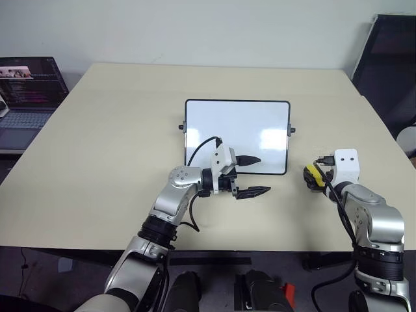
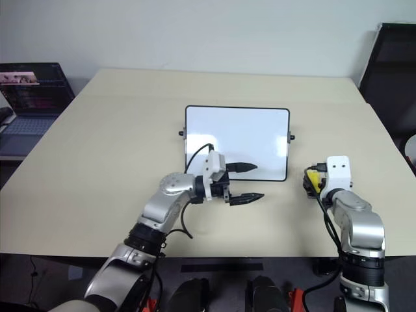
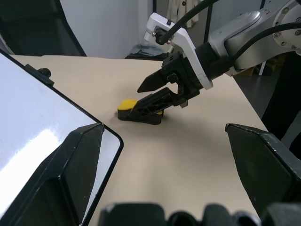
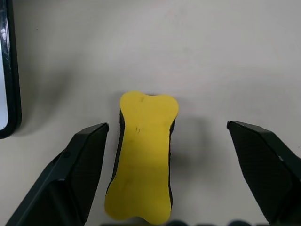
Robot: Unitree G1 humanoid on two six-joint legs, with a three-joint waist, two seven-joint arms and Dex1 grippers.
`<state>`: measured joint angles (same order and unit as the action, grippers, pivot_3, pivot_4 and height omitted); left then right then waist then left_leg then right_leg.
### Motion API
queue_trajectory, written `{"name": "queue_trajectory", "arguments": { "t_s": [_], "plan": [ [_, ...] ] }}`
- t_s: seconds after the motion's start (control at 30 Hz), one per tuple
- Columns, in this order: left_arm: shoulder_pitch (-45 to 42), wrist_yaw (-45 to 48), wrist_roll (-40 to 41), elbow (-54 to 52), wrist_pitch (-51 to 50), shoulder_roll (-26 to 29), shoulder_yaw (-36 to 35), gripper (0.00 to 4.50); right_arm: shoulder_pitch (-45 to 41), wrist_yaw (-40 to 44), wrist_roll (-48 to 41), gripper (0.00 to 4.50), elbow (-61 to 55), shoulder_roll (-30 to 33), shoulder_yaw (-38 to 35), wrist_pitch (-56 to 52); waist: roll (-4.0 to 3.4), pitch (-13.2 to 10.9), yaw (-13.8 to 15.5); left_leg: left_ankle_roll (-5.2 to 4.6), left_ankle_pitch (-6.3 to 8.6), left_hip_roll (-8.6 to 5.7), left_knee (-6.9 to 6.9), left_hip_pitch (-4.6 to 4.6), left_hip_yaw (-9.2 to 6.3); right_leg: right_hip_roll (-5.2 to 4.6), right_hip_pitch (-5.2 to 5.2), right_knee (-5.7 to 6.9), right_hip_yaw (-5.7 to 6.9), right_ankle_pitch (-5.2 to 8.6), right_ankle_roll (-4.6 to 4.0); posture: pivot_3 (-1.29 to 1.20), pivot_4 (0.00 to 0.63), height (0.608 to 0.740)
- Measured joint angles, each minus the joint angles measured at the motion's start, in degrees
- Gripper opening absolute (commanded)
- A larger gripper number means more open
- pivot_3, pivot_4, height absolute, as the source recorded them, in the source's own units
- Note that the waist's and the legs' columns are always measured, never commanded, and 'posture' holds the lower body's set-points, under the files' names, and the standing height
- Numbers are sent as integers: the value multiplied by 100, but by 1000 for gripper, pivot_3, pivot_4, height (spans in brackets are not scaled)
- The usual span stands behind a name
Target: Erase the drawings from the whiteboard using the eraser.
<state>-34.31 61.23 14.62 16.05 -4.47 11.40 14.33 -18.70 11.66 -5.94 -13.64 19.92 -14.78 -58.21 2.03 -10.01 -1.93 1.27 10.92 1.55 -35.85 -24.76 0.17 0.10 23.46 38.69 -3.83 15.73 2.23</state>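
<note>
**Eraser on the counter between open fingers**

The yellow eraser (image 4: 142, 157) lies flat on the counter (image 1: 97, 130), just off the whiteboard's (image 1: 237, 133) right short side, toward the counter's near right corner. The right end effector (image 3: 149, 96) has its fingers spread wide, one on either side of the eraser, not gripping it. The left end effector (image 1: 252, 175) hovers at the whiteboard's near edge, pointing right, its fingers apart and empty. The whiteboard sits mid-counter; its surface looks clean.
</note>
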Motion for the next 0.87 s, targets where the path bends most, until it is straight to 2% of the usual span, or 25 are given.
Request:
{"name": "queue_trajectory", "arguments": {
  "t_s": [0.13,0.2,0.3,0.4,0.53,0.67,0.87],
  "plan": [
    [110,-189,123,-318,-270,160,-196,4500,-139,-148,-192,4456,-27,-177,-292,159,-1,-1,-21,0,0,6,-1,0,0,1,1,5,-3,0,0,0,150,740],
    [217,-502,348,-677,-614,385,-654,4500,-227,-226,-218,4456,-145,-213,-428,468,-4,-2,-53,0,0,9,-1,1,-2,2,5,11,-3,0,0,0,150,740],
    [436,-1356,383,-1134,-825,924,-1590,4500,-277,-475,-193,4456,-472,-250,-622,1211,-6,-3,-102,0,0,13,2,4,-6,4,4,14,-3,0,0,0,150,740],
    [733,-2511,-158,-1174,-595,1141,-2206,4500,-188,-708,-104,4456,-371,-257,-710,1973,-4,0,-87,0,0,9,-1,10,-4,-11,-7,10,-1,2,4,0,150,740],
    [1266,-3834,-877,-1094,-377,1083,-2410,4500,227,-1029,148,4456,510,-254,-774,2973,2,2,28,0,0,-3,-7,6,-1,-28,-15,-1,1,-1,15,0,150,740],
    [1607,-4809,-1203,-1184,-373,968,-2760,4500,755,-1219,277,4456,1128,-239,-895,3666,2,2,43,0,0,2,-4,8,-1,-27,-14,2,1,-1,10,0,150,740],
    [2148,-5056,-1239,-1222,-406,809,-2757,4500,2211,-1166,374,4456,909,-213,-970,4158,0,4,42,1,1,4,-2,14,0,-26,-17,5,1,3,8,0,150,740]
  ]
}}
